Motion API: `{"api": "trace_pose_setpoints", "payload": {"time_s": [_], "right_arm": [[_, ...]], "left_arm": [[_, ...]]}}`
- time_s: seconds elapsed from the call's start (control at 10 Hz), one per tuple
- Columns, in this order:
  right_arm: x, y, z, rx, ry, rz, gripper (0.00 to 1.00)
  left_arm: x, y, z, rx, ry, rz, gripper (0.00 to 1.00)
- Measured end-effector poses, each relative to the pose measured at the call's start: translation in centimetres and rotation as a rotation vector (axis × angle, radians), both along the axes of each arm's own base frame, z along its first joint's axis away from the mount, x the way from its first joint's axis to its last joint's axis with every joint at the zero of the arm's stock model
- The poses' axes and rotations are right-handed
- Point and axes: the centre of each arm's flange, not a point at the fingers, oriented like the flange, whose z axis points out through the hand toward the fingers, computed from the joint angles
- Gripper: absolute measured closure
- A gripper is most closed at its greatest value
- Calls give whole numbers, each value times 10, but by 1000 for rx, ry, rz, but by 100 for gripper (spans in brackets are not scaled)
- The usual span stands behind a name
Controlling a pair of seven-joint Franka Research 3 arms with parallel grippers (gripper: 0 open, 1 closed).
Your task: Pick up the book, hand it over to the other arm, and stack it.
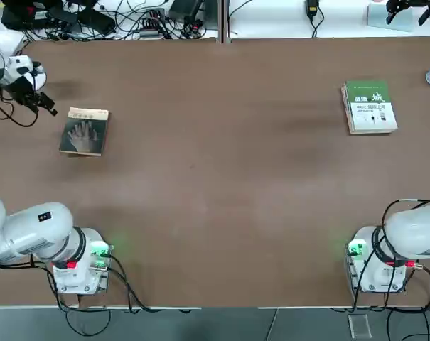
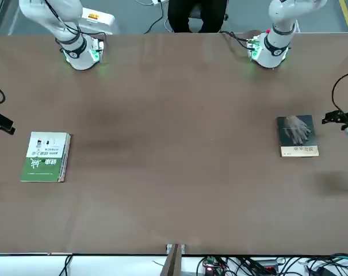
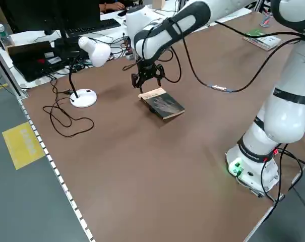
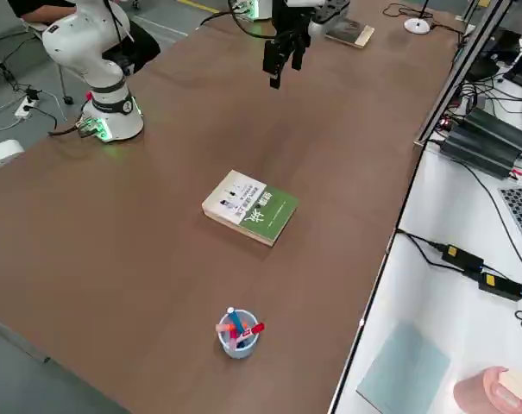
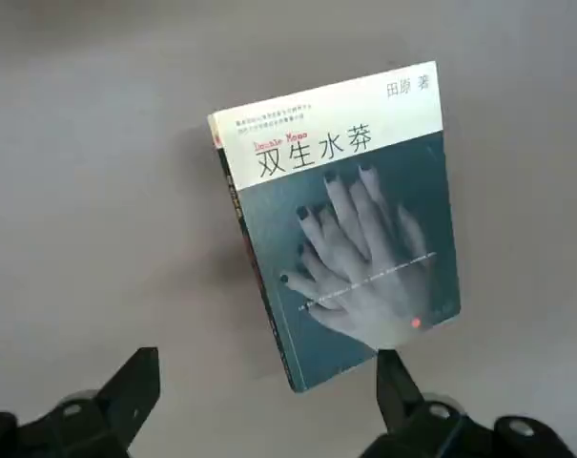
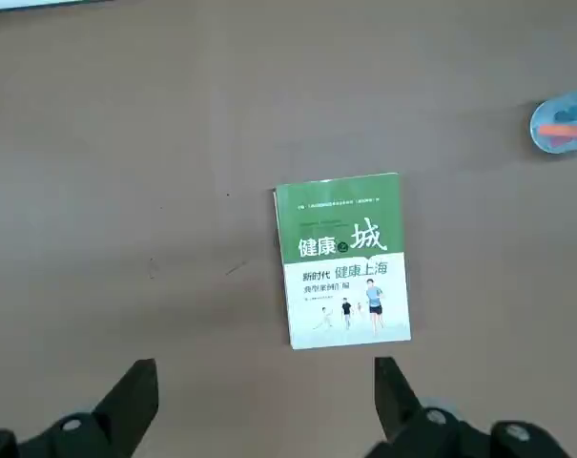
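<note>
Nothing is done yet: the book [image 1: 84, 131] lies flat on the surface [image 1: 215, 177] at nine o'clock. My left claw [image 1: 47, 107] hangs spread and empty, seemingly just beside it. My right claw [image 4: 281, 60] waits released over the green-and-white book [image 1: 369, 106].

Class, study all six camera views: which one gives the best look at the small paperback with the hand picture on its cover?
The left wrist view: the paperback shows large, title and hand legible. The top and front views show it small and flat; the left side view shows it at a slant; the right side view shows only a distant sliver.
</note>
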Motion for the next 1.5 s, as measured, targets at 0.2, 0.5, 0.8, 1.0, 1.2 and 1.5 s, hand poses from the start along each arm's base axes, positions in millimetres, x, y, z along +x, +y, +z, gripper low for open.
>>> {"api": "trace_pose_setpoints", "payload": {"time_s": [0.2,0.5,0.8,1.0,1.2,1.5], "right_arm": [[0,3,0,0,0,6,0],[0,6,0,1,1,10,0],[0,6,0,1,1,10,0],[0,6,0,1,1,10,0],[0,6,0,1,1,10,0],[0,6,0,1,1,10,0]], "left_arm": [[1,0,-12,-4,6,-7,0],[0,1,-25,-29,16,-22,0],[-3,13,-41,-62,8,-37,0],[-6,22,-55,-87,2,-45,0],[-8,27,-67,-104,1,-49,0],[-8,28,-75,-115,7,-51,0]]}}
